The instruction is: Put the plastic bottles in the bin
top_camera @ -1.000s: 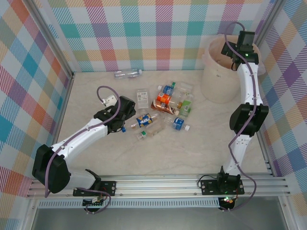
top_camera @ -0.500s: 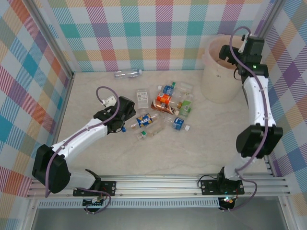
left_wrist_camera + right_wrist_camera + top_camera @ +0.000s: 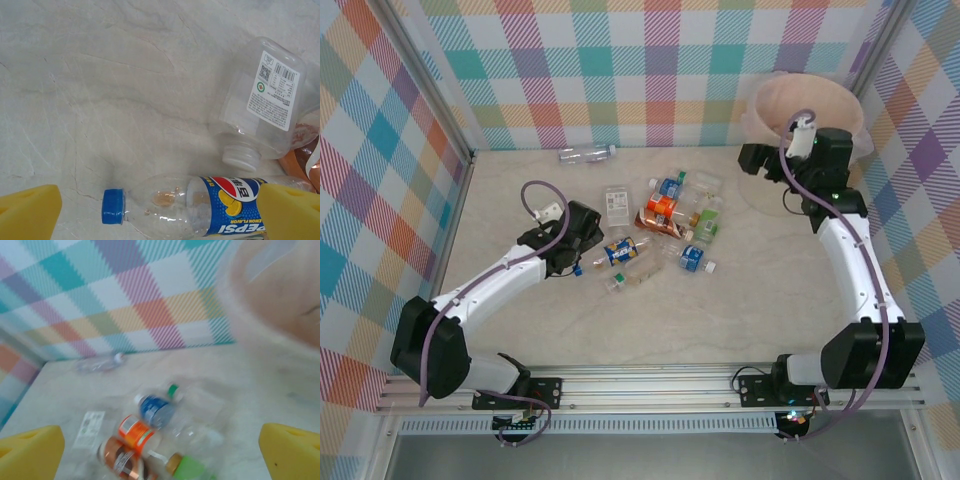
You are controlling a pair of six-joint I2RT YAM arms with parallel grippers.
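The small clear plastic bottles [image 3: 665, 212] lay clustered mid-table on the pale marble-patterned top [image 3: 740, 310], with one lone clear bottle [image 3: 586, 153] by the back wall. The large round cream-beige plastic bin [image 3: 820, 98] stood in the far right corner. The left gripper [image 3: 159, 210] was spread wide over a blue-capped Pepsi bottle [image 3: 200, 202]. The right gripper [image 3: 751, 159], also spread and empty, hovered just beside the bin.

The near half of the tabletop [image 3: 720, 320] lies bare between the two arms, as does its far left corner. A tight cluster of plastic bottles [image 3: 665, 225] blocks the middle toward the far edge, and one stray bottle [image 3: 587, 153] lies along that edge. A bare strip separates the cluster from the bin [image 3: 757, 110] in the far right corner. The left arm [image 3: 490, 285] slants across the near left.
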